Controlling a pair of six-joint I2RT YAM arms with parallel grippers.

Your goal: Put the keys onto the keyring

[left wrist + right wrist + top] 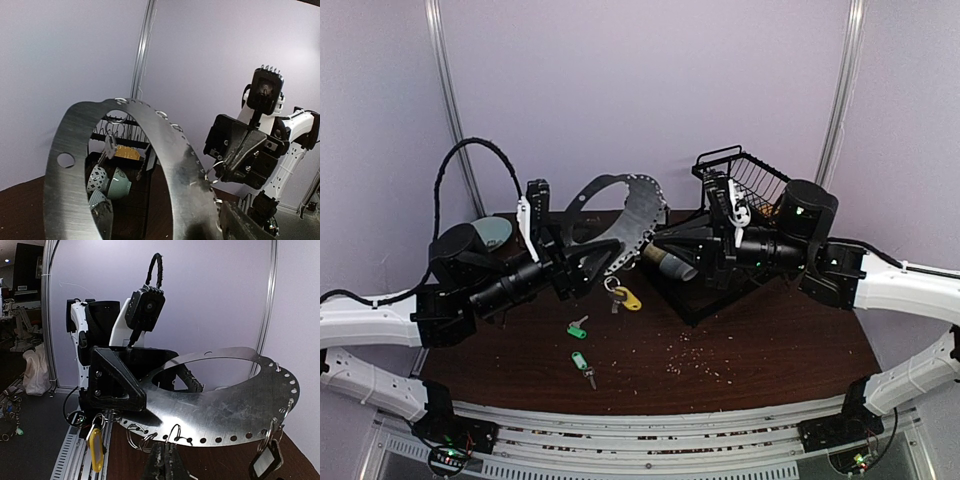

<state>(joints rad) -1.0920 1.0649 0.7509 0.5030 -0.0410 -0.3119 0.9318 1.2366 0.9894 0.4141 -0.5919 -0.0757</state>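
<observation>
Metal keyring [638, 215] pinched by right gripper [165, 463], left gripper [588, 262] spread; rack [760, 180] holds cups [119, 184]

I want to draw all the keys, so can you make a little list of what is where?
keyring: flat metal ring with holes along its edge, held up off the table
yellow key: hanging from the keyring's edge
green keys: two, lying on the table
right pincer: shut, at the keyring's holed edge

Keyring [630, 225] above table [770, 350] between arms; loose keys [578, 327] on table in front
</observation>
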